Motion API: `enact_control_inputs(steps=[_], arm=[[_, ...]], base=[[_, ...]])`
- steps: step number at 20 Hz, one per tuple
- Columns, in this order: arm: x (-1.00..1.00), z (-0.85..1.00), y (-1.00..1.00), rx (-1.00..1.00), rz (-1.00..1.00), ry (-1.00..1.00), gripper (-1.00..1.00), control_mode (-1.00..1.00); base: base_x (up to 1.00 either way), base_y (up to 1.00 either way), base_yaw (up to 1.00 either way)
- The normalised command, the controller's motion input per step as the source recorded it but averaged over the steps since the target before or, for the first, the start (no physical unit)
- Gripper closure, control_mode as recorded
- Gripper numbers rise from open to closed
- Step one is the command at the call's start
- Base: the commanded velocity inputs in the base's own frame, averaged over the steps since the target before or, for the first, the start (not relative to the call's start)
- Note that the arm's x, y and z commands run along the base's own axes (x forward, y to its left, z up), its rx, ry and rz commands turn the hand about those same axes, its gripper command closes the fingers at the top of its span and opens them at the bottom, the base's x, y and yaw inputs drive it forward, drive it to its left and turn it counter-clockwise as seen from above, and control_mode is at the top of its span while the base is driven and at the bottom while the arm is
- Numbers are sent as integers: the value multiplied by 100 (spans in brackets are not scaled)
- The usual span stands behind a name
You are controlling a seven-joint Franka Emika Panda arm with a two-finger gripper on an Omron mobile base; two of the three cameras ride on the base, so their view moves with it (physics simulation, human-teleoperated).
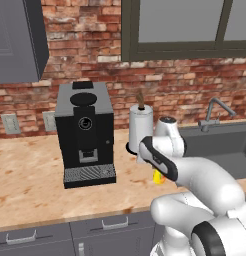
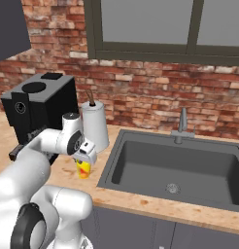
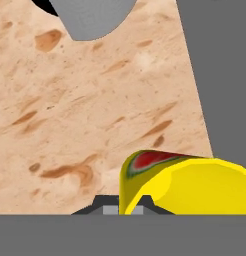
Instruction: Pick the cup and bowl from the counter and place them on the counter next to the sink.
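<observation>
Left base view: tan wood-grain counter [image 1: 30,175] runs along a red brick wall [image 1: 95,45], grey cabinets [image 1: 70,235] with metal handles below. A black coffee machine [image 1: 85,132] stands on the counter, and just to its right a white paper towel roll [image 1: 140,126] on a dark base. Two pale wall sockets [image 1: 10,123] sit left of the machine; a grey upper cupboard [image 1: 17,37] hangs top left, and a dark-framed window [image 1: 190,27] is above the sink [image 1: 220,142] with its bent grey tap [image 1: 215,111].

Right base view: the sink is a dark recessed basin with a round drain [image 2: 173,187]. The gripper [image 2: 84,163] hangs over the strip of counter between the towel roll and the basin's left rim, fingers closed on the yellow cup [image 2: 83,169]. Whether the cup touches the counter I cannot tell.

Hand view: cup rim is pinched between the fingertips [image 3: 111,206], red and green marking on its side. Counter grain lies beneath, the grey basin edge close alongside.
</observation>
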Motion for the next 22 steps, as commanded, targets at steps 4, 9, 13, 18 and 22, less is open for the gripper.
enact_control_inputs(steps=[4, 9, 13, 18, 22], arm=[[0, -32, 6, 0, 0, 0, 100, -100], [0, -29, 4, 0, 0, 1, 100, -100], [0, -28, 5, 0, 0, 1, 100, -100], [0, -1, 0, 0, 0, 1, 100, -100], [0, 0, 0, 0, 0, 0, -100, -100]], base=[[0, 0, 0], [0, 0, 0], [0, 0, 0], [0, 0, 0], [0, 0, 0]])
